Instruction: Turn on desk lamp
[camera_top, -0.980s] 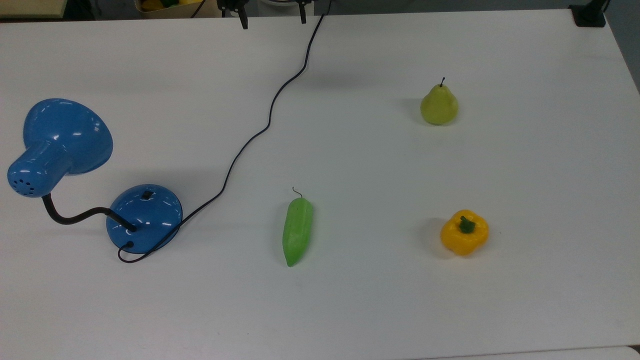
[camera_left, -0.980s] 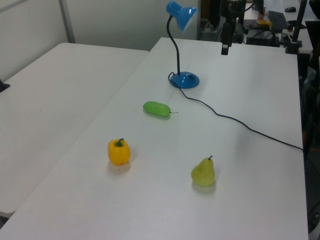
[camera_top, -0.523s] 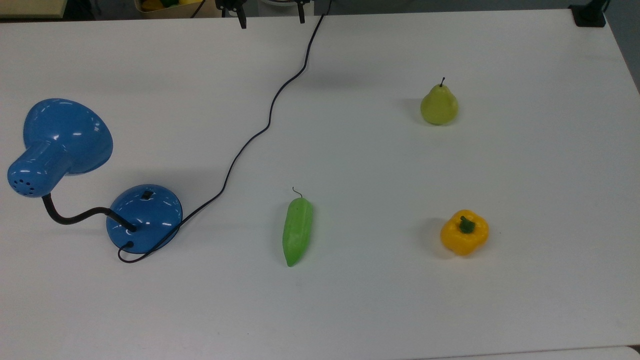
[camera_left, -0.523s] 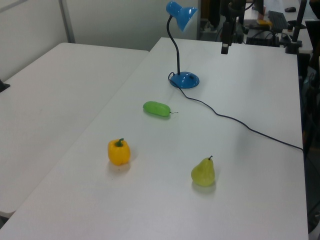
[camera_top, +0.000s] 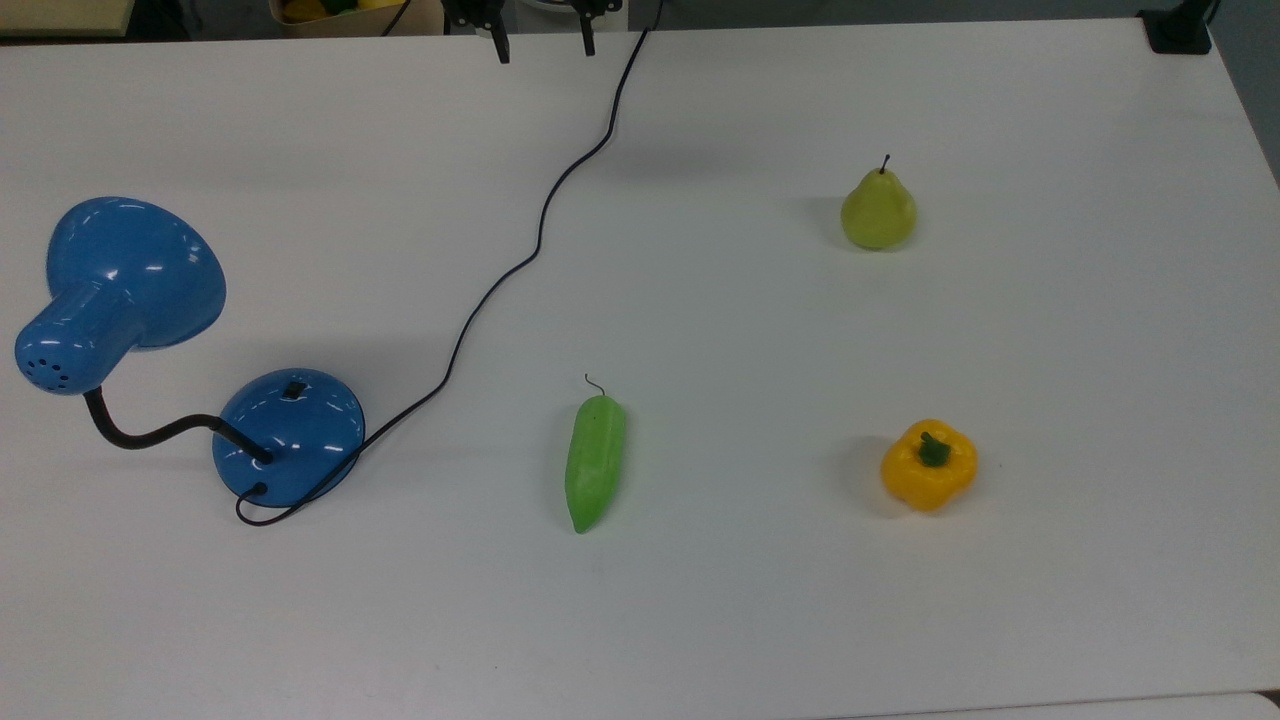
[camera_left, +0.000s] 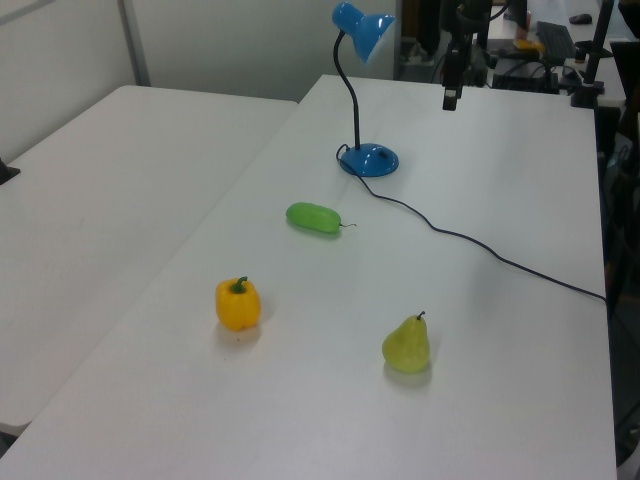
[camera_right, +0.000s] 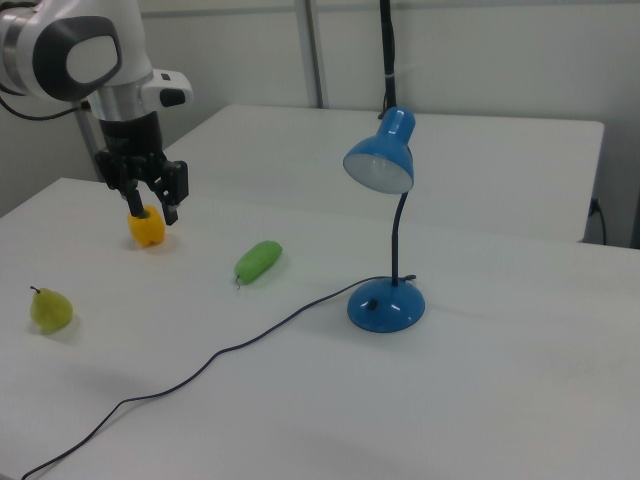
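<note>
- While the gripper (camera_top: 541, 45) hangs over the table's (camera_top: 700, 620) far edge in the top view, fingers (camera_right: 172, 195) apart, nothing between them
- desk lamp (camera_top: 290, 437) stands by the top view's left edge, well apart from gripper; shade (camera_top: 125, 285) tilted, switch (camera_top: 294, 389) on the domed base
- black cord (camera_top: 520, 260) snakes from base to far edge
- green vegetable (camera_top: 594, 462), pear (camera_top: 878, 208), yellow pepper (camera_top: 929, 465) lie apart on the table

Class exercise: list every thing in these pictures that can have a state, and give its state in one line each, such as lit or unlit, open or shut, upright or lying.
desk lamp: upright, shade unlit.
switch: on the base, position too small to read.
cord: slack across the table.
pincer: open, holding nothing, above the table.
pear: upright.
yellow pepper: stem up.
green vegetable: lying flat.
</note>
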